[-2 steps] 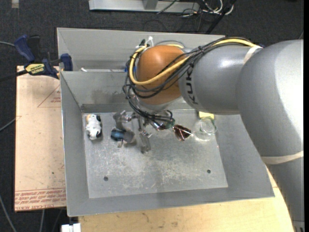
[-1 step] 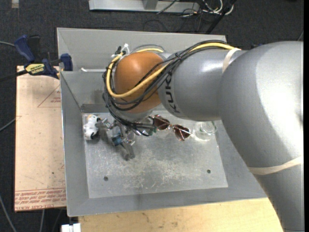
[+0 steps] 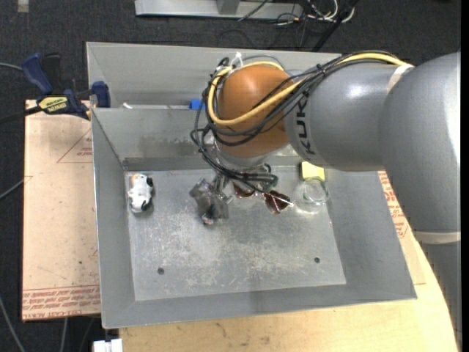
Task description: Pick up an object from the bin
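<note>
- A dark carpet floor [image 3: 66, 20] lies all round, and on a wooden board partly covered with cardboard stands the grey metal bin [image 3: 242, 262]. Its bare floor is scuffed and specked.
- The grey arm [image 3: 381, 116] comes in from the view's right and passes above the sunglasses [image 3: 277, 201], covering the bin's far right corner.
- Its round orange cover [image 3: 249, 105], looped by yellow and black cables [image 3: 352, 61], hangs above and behind the sunglasses, in front of the bin's back wall.
- The fingers [image 3: 211, 210] reach down from under the cover, just beside the sunglasses on the view's left. Their tips are at or close to the bin floor. They show as one dark cluster, so I cannot tell how far open they are or whether anything is in them.
- A white toy [image 3: 139, 193] with black patches lies well apart from the sunglasses, far to their left near the bin's left wall.
- The sunglasses, dark-framed with reddish-brown lenses, lie near the middle of the bin floor. They are the thing nearest the fingers.
- A clear cup [image 3: 311, 196] sits just to the right of the sunglasses.
- A small yellow block [image 3: 312, 171] lies behind the cup, to the right of the sunglasses and further back.
</note>
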Robot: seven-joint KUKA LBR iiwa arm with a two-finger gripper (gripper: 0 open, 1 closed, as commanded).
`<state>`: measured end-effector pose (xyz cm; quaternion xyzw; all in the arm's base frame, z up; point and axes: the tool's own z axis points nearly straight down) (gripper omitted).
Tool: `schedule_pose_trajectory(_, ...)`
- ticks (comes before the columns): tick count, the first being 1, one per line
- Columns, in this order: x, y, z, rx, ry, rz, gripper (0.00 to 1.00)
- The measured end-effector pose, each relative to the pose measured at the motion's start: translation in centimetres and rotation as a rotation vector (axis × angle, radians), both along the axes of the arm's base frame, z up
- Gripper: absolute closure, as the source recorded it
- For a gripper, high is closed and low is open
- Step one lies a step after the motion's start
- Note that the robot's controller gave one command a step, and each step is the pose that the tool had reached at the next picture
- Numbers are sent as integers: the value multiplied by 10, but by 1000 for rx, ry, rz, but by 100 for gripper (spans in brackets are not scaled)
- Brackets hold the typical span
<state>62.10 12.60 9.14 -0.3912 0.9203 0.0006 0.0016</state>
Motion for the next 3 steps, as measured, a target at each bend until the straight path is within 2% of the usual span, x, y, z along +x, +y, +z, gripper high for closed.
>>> schedule_pose_trajectory(1,0,0,0,0,0,0,100)
schedule_pose_trajectory(2,-6,27,49,-2,7,16,100)
schedule_pose_trajectory(3,22,28,112,1,0,-9,100)
